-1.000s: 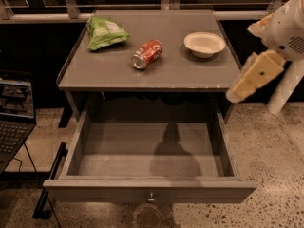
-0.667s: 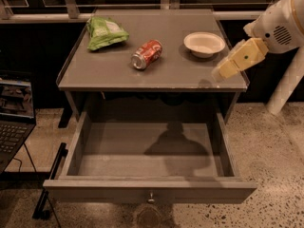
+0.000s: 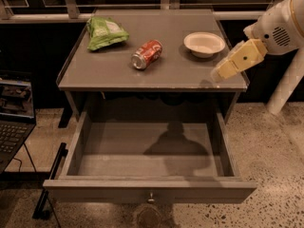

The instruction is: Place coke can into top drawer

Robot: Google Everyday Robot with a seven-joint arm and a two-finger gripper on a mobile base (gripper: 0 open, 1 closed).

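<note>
The red coke can [image 3: 147, 54] lies on its side on the grey cabinet top [image 3: 114, 70], its silver end facing front left. The top drawer [image 3: 149, 190] is pulled fully open below and holds nothing; its small knob shows at the front centre. My gripper [image 3: 222, 72] hangs over the right front part of the cabinet top, to the right of the can and apart from it, just in front of the white bowl.
A green chip bag [image 3: 104, 32] lies at the back left of the top. A white bowl [image 3: 204, 43] sits at the back right. A laptop [image 3: 14, 118] stands left of the cabinet. A white post [image 3: 285, 89] stands at the right.
My arm has moved left, from beside the cabinet's right edge to over its top near the bowl. The can and drawer have not moved.
</note>
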